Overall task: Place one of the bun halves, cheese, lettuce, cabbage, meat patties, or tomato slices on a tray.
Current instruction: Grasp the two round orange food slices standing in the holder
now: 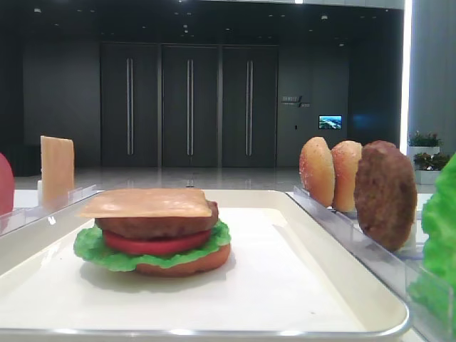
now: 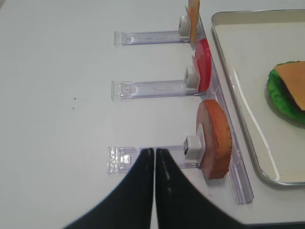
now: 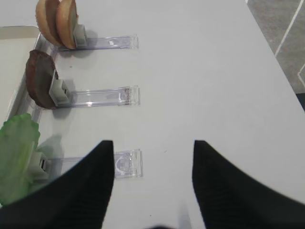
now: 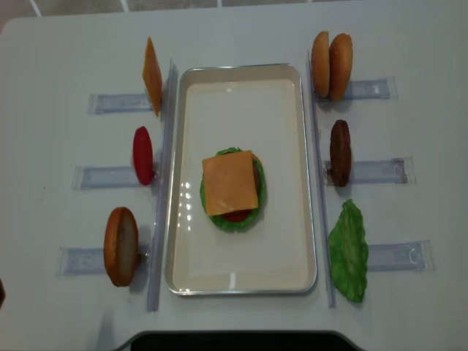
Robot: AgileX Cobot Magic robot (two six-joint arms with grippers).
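One cheese slice [image 4: 230, 182] topped the stack at the middle of the tray [image 4: 241, 281]. I saw my right gripper [image 3: 152, 181] spread wide and empty, the left gripper [image 2: 155, 164] pinched together, empty.

Overhead light is bright and even; the white tabletop [image 4: 241, 29] is near washed out. Soft short shadows beside the racks. Small glare spots on the tray [image 4: 179, 212] rim. Low view: dim background hall, lettuce [image 1: 442, 214] at right edge blurred.
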